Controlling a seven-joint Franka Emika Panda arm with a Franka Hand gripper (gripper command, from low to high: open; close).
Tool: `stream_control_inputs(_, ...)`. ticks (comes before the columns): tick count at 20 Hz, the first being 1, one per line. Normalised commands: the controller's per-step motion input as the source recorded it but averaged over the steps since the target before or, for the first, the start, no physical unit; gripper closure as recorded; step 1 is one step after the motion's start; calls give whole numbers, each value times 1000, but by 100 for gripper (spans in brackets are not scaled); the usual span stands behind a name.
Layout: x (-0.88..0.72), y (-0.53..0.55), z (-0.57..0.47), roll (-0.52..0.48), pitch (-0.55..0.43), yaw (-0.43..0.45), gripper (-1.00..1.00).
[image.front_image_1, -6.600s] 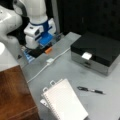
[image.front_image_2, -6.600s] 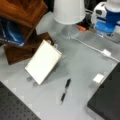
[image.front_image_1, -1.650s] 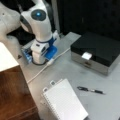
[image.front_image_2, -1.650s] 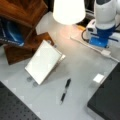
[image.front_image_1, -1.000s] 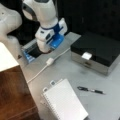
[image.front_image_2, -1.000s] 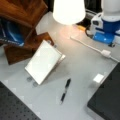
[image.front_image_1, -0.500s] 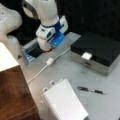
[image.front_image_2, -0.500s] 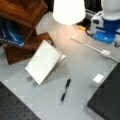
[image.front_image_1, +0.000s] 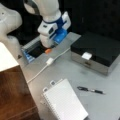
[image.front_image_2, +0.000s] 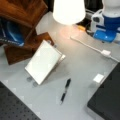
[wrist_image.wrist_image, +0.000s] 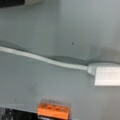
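Our end effector hangs low at the far edge of the bench, right over a small orange block; we cannot tell whether its fingers are apart or together, since the white and blue wrist housing hides them in both front views and the wrist view shows no fingertips. In the wrist view the orange block lies at the bottom edge, uncovered and, as far as we can see, not gripped, and the lamp is already lit. Just beside the block runs a white cable with a white in-line switch, which lies flat on the bench toward its middle. Behind the block, past the bench's far edge, sits a blue-walled tray. Farther out lie a spiral notebook near the front edge, a black pen beside it, and a black box at a front view's right.
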Motion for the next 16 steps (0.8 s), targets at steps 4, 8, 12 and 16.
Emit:
stream_control_inputs(4, 773, -40, 465, -103, 432, 119, -100)
stream_control_inputs(8, 791, -68, 365, -84, 465, 144, -100)
stream_control_inputs(12, 672, -116, 255, -30, 442, 178, -100)
stream_control_inputs(16, 450, -141, 173, 90, 294, 92, -100)
